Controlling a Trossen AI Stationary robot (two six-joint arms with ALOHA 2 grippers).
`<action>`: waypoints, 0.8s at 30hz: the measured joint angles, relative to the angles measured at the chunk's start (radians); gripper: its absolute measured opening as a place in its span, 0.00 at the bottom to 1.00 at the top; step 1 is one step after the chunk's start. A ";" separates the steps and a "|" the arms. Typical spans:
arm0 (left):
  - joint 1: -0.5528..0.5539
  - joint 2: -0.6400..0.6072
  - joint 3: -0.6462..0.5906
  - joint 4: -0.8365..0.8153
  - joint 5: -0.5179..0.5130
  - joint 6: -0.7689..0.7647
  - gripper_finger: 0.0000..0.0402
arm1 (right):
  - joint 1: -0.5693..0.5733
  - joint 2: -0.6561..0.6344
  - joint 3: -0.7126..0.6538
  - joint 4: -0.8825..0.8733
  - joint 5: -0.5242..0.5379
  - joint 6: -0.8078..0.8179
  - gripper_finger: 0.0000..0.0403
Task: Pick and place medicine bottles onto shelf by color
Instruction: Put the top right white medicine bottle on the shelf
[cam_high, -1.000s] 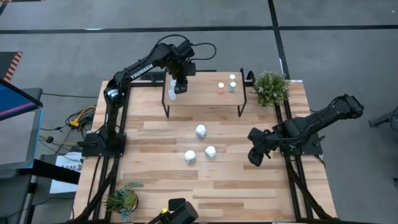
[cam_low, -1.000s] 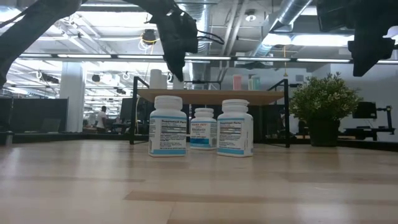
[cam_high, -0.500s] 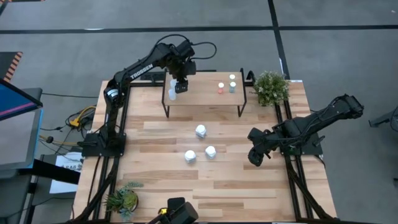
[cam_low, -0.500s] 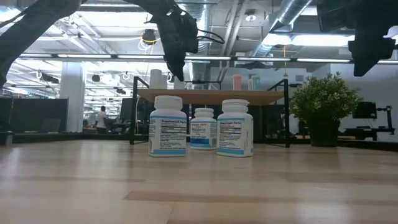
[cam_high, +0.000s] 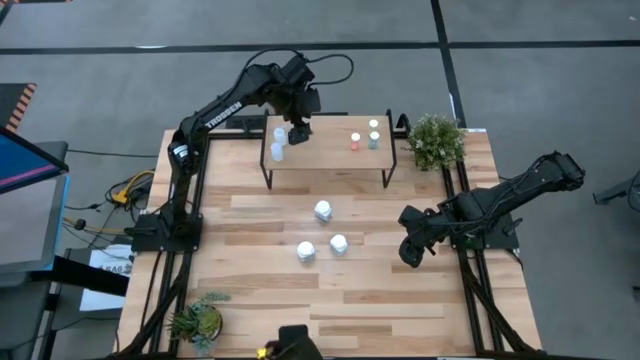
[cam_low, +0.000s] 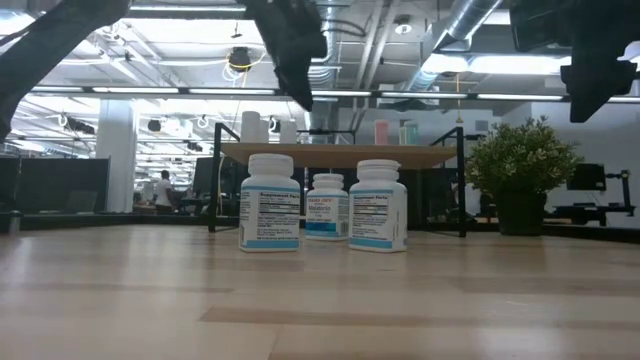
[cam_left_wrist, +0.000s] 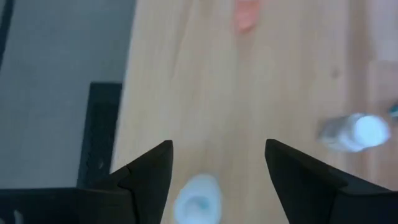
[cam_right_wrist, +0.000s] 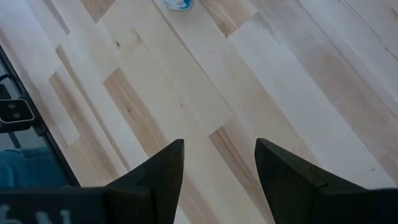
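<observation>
1. Nearest the low camera, three white bottles (cam_low: 325, 205) with blue labels are seen upright on the tabletop (cam_high: 260, 290), set close together in a loose triangle; in the high view they lie between the front edge and the shelf (cam_high: 330, 153)
2. These larger bottles are judged light, rigid plastic with smooth, somewhat slippery walls; a hold across the body just under the cap is thought safest, since the cap rim would check any slip
3. To the right of the group, the right gripper (cam_high: 408, 255) is held low over bare planks, well apart from every bottle; its fingers (cam_right_wrist: 283, 180) are seen spread with nothing between them
4. Farther back, the shelf stands on thin black legs. Two small pale-capped bottles (cam_high: 278, 142) are placed at its left end, close together
5. Above that end, the left gripper (cam_high: 299, 131) hangs with its jaws parted and empty; a pale-capped bottle (cam_left_wrist: 196, 199) is seen below the gap, apparently released
6. At the shelf's right end, an orange-pink bottle (cam_high: 354, 141) and two others, all light-capped, are grouped
7. The tiny bottles are judged very light and easily toppled; a gentle grip at mid-body is advised
</observation>
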 joint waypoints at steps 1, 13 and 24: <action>-0.010 0.000 0.013 -0.007 0.015 -0.004 0.60 | 0.000 0.000 0.000 0.000 0.000 0.000 0.54; -0.184 -0.013 0.048 -0.264 0.092 -0.048 0.60 | 0.000 0.002 0.000 0.005 0.000 0.000 0.54; -0.280 -0.099 -0.077 -0.260 0.118 -0.153 0.60 | -0.006 0.055 -0.001 0.131 0.004 -0.159 0.54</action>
